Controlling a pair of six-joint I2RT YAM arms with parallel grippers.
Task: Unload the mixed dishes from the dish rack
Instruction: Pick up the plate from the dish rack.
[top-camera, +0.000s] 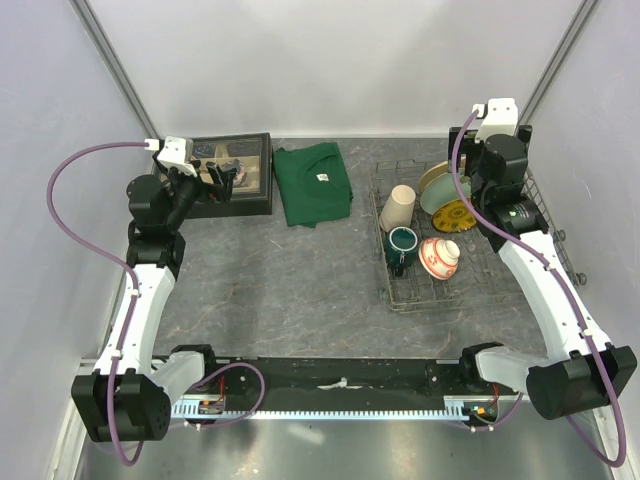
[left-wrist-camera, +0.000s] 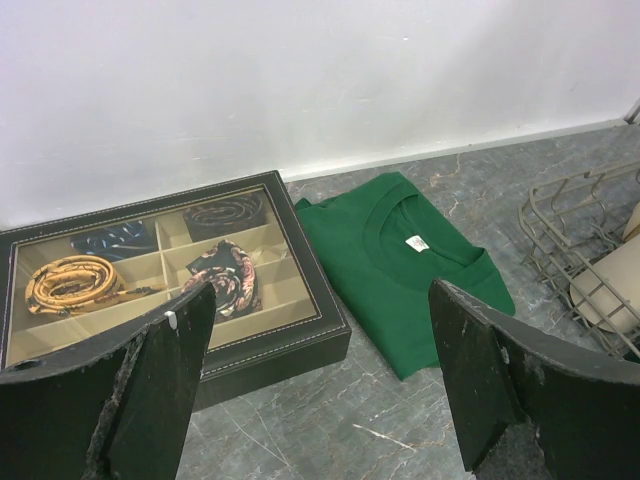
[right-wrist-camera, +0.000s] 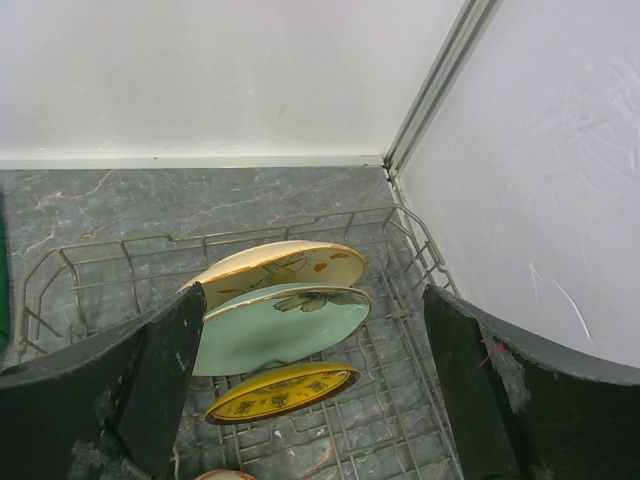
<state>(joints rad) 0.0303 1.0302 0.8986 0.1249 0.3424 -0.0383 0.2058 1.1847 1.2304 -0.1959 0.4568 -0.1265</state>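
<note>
Rack (top-camera: 432, 303): far right of table (top-camera: 300, 270), fully loaded.
Plates (right-wrist-camera: 272, 332): stood on edge at back of rack; ceramic, so stiff, slick, chippable. Best pinched at top rim.
R claw (right-wrist-camera: 315, 330): spread wide, hung over plates, nothing held.
L claw (left-wrist-camera: 322, 320): spread, empty, over black box (left-wrist-camera: 275, 355), well apart from rack.

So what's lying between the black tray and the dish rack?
The folded green cloth, lying flat; the top external view shows it best.

No readable text anywhere I can see. Only candidate is the white neck tag (left-wrist-camera: 415, 243) on the folded green cloth (left-wrist-camera: 385, 285), framed between the left jaws. Its print is too small to make out.
</note>
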